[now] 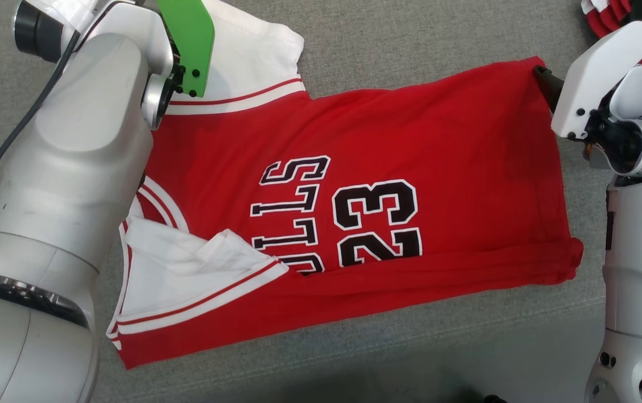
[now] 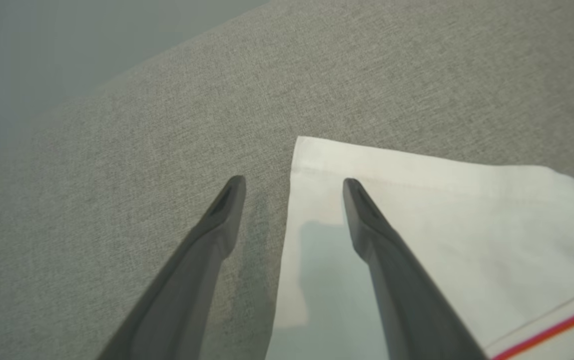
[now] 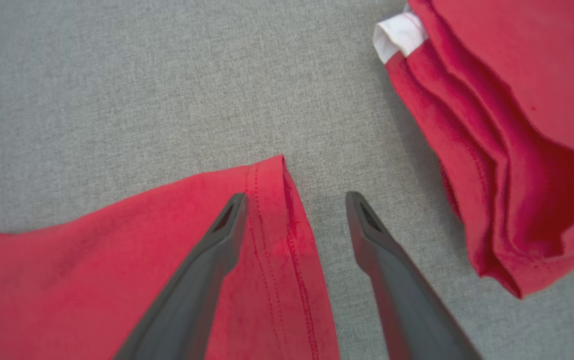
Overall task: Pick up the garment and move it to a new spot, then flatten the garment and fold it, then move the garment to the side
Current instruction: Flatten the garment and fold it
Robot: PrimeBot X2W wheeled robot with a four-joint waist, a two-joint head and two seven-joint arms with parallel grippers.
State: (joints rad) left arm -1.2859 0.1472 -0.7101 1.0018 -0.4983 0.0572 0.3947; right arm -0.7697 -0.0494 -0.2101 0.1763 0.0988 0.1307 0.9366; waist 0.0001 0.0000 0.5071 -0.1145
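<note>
— grey woven fabric covers the whole surface [image 1: 410, 39] out front. where's the jersey?
— the red jersey [image 1: 438, 129] lies spread flat on it, front up, between the two arms. its black "23" and lettering are turned sideways. the neck end points to the robot's left, the hem to its right.
— and the sleeves?
— white with red stripes. the far sleeve [image 1: 253, 56] lies out flat, partly hidden by the left arm [image 1: 74, 168]. the near sleeve [image 1: 186, 280] is folded in over the red chest, its tip reaching the lowest letter.
— left tool?
— the left tool [image 2: 293, 182] has its fingers wide apart and holds nothing. they straddle the side edge of the far sleeve near its corner, one finger over bare grey fabric, the other over white cloth. whether the tips touch down, i can't tell.
— right tool?
— the right tool [image 3: 296, 196] is spread just as wide and is empty. it sits astride the far hem corner [image 3: 271, 180], one finger above red cloth, the other above the grey.
— anything else nearby?
— another red garment [image 3: 517, 150], folded in layers with a bit of white showing, lies near that corner but apart from the jersey.
</note>
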